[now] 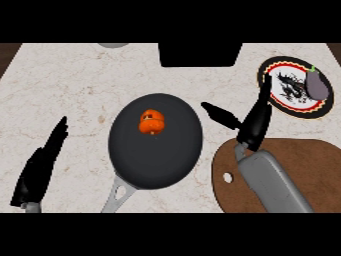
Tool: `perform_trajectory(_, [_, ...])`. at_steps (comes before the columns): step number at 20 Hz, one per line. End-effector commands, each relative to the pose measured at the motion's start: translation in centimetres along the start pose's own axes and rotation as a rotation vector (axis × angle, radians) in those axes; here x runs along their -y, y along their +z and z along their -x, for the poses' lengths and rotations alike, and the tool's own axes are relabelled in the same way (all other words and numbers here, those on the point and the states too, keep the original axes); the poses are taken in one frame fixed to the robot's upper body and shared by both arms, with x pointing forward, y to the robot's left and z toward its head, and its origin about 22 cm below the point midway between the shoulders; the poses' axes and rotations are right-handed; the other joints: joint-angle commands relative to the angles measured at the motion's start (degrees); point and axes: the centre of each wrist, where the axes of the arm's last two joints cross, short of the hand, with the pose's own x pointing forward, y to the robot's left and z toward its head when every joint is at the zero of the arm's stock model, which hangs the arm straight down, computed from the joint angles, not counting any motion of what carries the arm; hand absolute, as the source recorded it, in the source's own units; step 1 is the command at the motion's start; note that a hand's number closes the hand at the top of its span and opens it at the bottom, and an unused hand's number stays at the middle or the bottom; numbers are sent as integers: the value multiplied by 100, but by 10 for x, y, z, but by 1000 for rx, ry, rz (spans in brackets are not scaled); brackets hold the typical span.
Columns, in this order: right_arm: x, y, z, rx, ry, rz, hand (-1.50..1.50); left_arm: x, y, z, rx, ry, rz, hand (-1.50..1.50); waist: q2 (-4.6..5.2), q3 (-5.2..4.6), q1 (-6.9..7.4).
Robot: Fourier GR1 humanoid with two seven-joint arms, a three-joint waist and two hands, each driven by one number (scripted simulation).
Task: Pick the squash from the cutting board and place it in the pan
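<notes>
Small orange squash [152, 122] inside round dark-grey pan [158, 162]. Black right hand [253, 122] spread open, black left hand [40, 170] straight-fingered. Round plate's [278, 73] black motif is a dragon.

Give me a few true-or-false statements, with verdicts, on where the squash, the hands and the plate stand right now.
1. The squash lies inside the pan. True.
2. The right hand is curled round the squash. False: it is open and holds nothing, between the pan and the cutting board.
3. An eggplant lies on the plate. True.
4. The left hand hovers over the pan. False: it rests open at the lower left, apart from the pan.
</notes>
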Motion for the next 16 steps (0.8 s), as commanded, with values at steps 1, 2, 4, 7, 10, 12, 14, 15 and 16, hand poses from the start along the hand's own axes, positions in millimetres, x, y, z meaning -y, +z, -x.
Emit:
perform_trajectory(1, [57, 8, 8, 41, 3, 28, -150, -9, 10, 3, 0, 1, -3, 0, -17, -5, -32])
perform_trajectory(2, [74, 19, 32, 33, 31, 39, -150, -10, -3, 2, -2, 0, -26, 0, 2, 0, -54])
perform_trajectory(4, [108, 7, 22, 51, 19, 35, -150, -20, 15, 6, 1, -11, -1, 0, -1, 1, 3])
perform_trajectory(7, [146, 17, 19, 48, 29, 33, -150, 2, 10, 22, -9, 16, -1, 0, 9, -3, -20])
perform_trajectory(10, [178, 36, 20, 48, 33, 45, -150, -12, 13, 14, -6, 3, -9, 0, 11, -2, 9])
perform_trajectory(12, [204, 28, 36, 51, 32, 44, -150, -12, 9, -6, 1, -6, -2, 0, 12, 7, 5])
perform_trajectory(14, [207, 44, 44, 42, 30, 33, -150, -13, -8, 3, 15, -1, -5, 0, 22, 2, 15])
perform_trajectory(15, [221, 19, 32, 64, 10, 17, -150, -5, -6, -11, 5, -14, -9, 0, 21, 3, 23])
perform_trajectory(16, [235, 30, 38, 45, 44, -8, -150, -12, 2, -6, 6, -8, 0, 0, 15, 3, 16])
